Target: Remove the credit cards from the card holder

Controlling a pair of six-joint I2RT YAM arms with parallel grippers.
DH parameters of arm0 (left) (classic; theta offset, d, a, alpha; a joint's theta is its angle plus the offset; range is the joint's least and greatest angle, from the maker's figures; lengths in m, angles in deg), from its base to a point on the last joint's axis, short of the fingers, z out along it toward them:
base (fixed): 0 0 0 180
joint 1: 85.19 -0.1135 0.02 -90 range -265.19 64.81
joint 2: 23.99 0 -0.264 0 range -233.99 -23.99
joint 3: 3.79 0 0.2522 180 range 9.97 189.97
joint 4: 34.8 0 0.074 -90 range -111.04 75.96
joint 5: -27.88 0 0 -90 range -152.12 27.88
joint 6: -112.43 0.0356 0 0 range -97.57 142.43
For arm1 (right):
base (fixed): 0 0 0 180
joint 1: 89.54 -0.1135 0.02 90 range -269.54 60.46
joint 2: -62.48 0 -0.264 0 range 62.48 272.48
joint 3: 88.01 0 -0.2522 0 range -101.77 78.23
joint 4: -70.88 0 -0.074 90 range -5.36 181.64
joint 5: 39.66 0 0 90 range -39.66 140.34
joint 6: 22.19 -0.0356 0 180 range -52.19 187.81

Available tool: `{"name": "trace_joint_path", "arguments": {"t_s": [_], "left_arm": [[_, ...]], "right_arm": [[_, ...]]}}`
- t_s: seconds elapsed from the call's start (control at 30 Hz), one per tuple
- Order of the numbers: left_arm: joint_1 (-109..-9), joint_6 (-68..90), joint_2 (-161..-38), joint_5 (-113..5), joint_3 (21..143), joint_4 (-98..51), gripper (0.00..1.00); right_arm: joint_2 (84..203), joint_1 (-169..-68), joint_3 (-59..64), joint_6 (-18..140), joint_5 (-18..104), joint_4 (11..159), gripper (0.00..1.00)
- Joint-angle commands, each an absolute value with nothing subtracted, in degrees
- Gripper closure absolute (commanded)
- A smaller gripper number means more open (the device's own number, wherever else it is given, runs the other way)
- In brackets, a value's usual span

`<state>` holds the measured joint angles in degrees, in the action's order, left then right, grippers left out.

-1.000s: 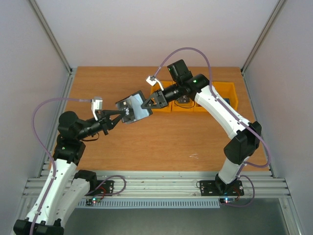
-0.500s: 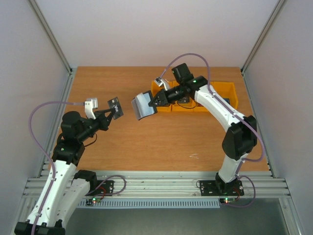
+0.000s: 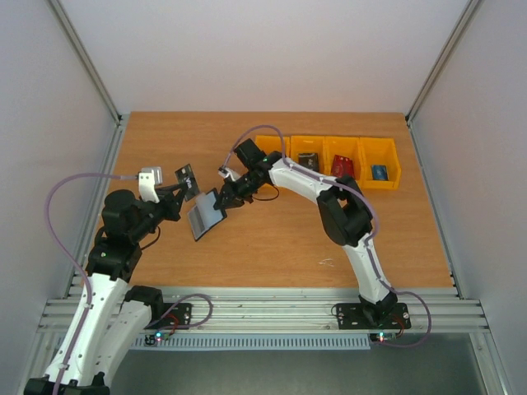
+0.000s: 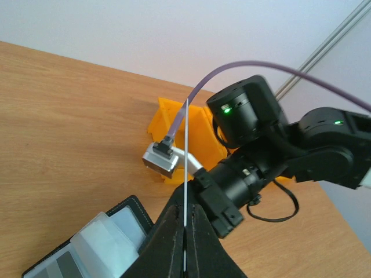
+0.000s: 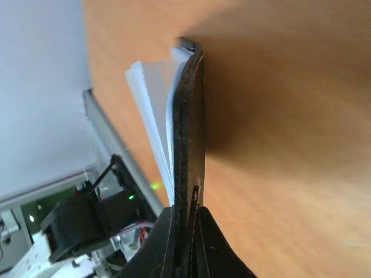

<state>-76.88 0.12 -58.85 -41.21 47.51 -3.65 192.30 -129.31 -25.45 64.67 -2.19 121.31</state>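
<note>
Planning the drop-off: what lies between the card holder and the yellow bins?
Top view: only the right arm, whose hand grips the card holder, spans that stretch; the table beneath is bare.

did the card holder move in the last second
Yes. The card holder has shifted left and down in the top view, farther from the yellow bins, carried in the shut right gripper.

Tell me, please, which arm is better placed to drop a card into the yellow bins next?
Left. The left gripper is shut on a dark credit card, clear of the card holder. The right gripper is shut on that holder, though the yellow bins lie on its side.
</note>
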Motion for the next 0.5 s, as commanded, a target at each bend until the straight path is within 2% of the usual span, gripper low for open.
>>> {"name": "trace_joint_path", "arguments": {"t_s": [0.0,0.03,0.17,0.37,0.47], "left_arm": [[-77.11,0.64,-58.19,-41.2,48.3,-6.23,1.0],[-77.11,0.44,-58.24,-40.59,48.21,-6.73,1.0],[-77.11,-0.86,-58.34,-36.92,47.14,-9.43,1.0],[-77.11,-2.14,-58.53,-28.41,46.56,-14.48,1.0],[-77.11,-2.81,-58.4,-21.57,46.19,-19.74,1.0]], "right_arm": [[195.23,-125.78,-25.55,61.17,1.6,128.45,0.98],[194.71,-125.64,-24.67,62.63,2.97,130.51,0.95],[189.1,-125.13,-18.81,67.9,8.01,135.18,0.65],[175.86,-123.73,-14.9,78.04,17.27,142.24,0.42],[167.59,-123.55,-16.8,84.2,14.71,142.35,0.28]]}}
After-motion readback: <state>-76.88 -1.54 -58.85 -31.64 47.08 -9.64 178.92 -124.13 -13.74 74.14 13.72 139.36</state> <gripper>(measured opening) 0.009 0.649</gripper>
